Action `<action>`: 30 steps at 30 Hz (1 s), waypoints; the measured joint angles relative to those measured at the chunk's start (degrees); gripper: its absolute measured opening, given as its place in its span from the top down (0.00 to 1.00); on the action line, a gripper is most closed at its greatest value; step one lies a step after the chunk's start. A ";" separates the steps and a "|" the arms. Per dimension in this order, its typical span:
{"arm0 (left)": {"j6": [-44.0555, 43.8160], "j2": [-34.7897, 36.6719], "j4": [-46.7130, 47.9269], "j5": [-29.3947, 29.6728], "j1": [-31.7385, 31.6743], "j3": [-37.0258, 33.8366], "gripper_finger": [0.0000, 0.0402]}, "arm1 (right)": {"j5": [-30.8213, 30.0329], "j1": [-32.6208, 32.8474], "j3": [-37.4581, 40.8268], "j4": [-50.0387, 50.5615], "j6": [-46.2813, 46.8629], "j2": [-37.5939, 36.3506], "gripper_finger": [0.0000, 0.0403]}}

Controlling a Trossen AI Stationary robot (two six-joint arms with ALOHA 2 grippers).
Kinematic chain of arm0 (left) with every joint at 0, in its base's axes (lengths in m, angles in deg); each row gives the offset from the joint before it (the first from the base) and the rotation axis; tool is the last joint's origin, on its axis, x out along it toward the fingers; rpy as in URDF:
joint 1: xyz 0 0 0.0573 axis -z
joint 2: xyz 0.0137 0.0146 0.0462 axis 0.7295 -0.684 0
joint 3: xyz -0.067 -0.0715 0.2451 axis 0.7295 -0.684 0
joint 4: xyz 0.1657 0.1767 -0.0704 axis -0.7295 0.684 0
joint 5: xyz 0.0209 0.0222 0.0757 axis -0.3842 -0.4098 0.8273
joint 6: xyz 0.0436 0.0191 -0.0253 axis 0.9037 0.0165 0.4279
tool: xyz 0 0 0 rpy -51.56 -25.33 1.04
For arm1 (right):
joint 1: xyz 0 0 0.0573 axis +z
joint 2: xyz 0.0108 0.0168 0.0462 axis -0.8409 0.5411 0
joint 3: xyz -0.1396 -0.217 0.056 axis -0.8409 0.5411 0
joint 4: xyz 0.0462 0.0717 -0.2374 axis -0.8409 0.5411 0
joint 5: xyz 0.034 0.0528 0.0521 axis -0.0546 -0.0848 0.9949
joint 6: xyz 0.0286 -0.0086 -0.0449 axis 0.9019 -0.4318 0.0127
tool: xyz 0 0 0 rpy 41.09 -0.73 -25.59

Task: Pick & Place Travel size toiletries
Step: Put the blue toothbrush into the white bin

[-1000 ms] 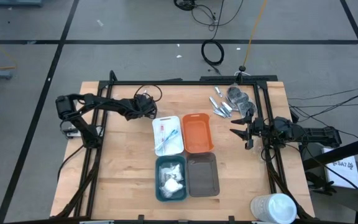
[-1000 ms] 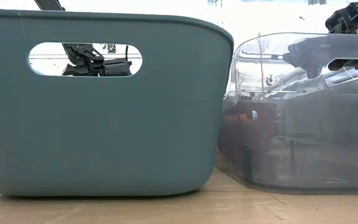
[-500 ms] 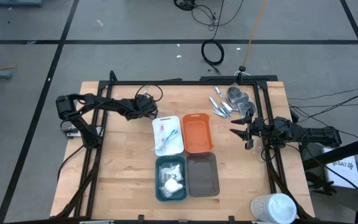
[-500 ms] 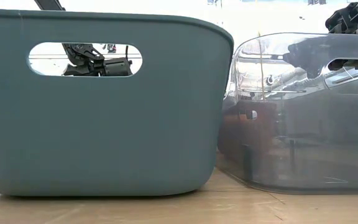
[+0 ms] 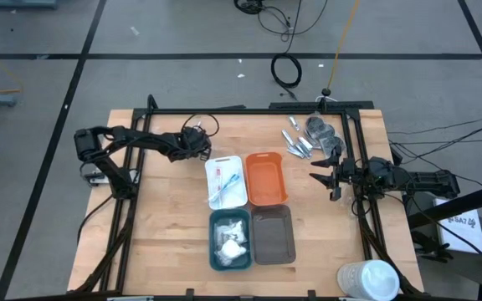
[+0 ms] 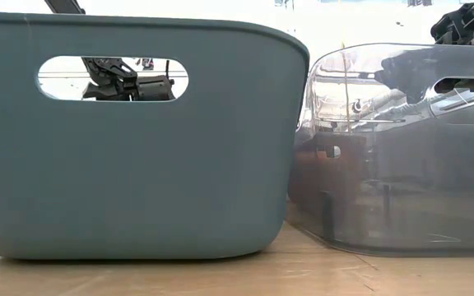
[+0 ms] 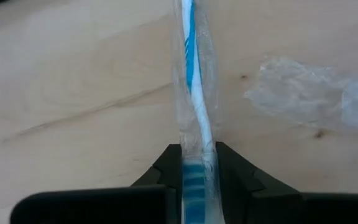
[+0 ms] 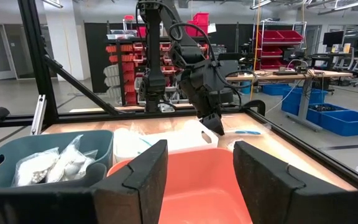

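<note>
- Blue wrapped stick (image 7: pixel 194 93), one, pinched by the left hand (image 7: pixel 197 180), upper left.
- Four trays: white (image 5: pixel 225 181), orange (image 5: pixel 265 177), teal (image 5: pixel 229 239), grey (image 5: pixel 273 235), centre.
- Right hand (image 5: pixel 323 179) open, empty, right.

1. Left gripper (image 7: pixel 197 155): we record that its fingers have drawn in. They now press against both sides of the blue clear-wrapped stick (image 7: pixel 194 93), which lies flat on the bare wood of the table (image 7: pixel 73 93).
2. Low view, through the handle slot of the teal tray (image 6: pixel 138 181): the dark outline of that same gripper has altered slightly (a small shift, and we cannot resolve it further).
3. High view: the closing is too small for us to make out from above; we log it from the other two views only.
</note>
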 joint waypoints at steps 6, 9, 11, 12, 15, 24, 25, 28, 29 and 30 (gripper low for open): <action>0.00 5.53 1.92 2.53 1.63 0.00 0.89 | 0.01 0.01 0.01 0.00 0.00 0.00 0.57; -0.02 9.29 2.66 2.37 3.58 0.00 0.90 | 0.00 0.01 -0.01 0.00 0.01 0.00 0.57; 0.18 11.54 2.62 1.54 5.60 0.00 0.90 | 0.02 -0.01 -0.01 0.02 0.01 0.02 0.57; 0.22 12.43 2.67 1.18 6.79 0.00 0.90 | 0.01 -0.01 0.00 0.02 0.01 0.01 0.57; 0.22 14.75 2.50 1.14 10.58 0.00 0.90 | 0.01 -0.01 0.00 0.02 0.01 0.02 0.57; -0.69 19.08 1.22 -0.27 20.86 0.02 0.90 | 0.01 0.00 0.00 0.01 -0.01 0.02 0.57; -0.71 19.54 0.87 -0.74 21.89 0.02 0.90 | 0.01 0.00 -0.01 0.02 0.00 0.02 0.57; -0.81 20.17 -2.72 -2.87 24.61 0.11 0.90 | 0.02 -0.01 -0.01 0.00 0.01 0.02 0.57; -1.00 20.10 -3.73 -3.94 25.44 0.11 0.90 | 0.02 0.01 0.01 0.02 -0.01 0.02 0.57; -1.07 20.07 -4.63 -4.82 26.32 0.09 0.90 | 0.02 0.01 0.01 0.02 0.01 0.02 0.57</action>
